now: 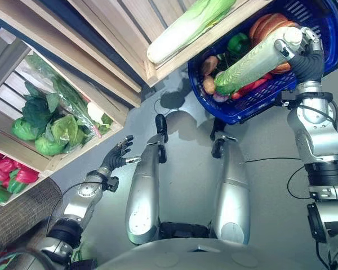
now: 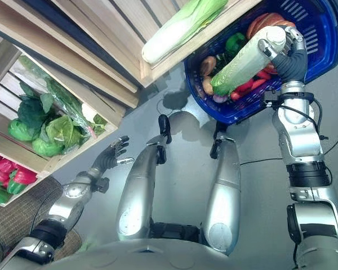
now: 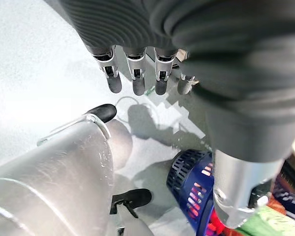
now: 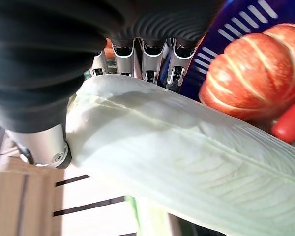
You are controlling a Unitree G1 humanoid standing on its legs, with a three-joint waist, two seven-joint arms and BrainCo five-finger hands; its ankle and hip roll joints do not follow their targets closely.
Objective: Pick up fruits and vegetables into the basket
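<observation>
Here, right hand (image 1: 304, 53) clamped on napa cabbage (image 1: 253, 61) over blue basket (image 1: 327, 67), left hand (image 1: 117, 154) open.

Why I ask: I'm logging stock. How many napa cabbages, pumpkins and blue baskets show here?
napa cabbage: 2, one in the right hand, one in the wooden crate
pumpkin: 1
blue basket: 1
Total: 4
</observation>
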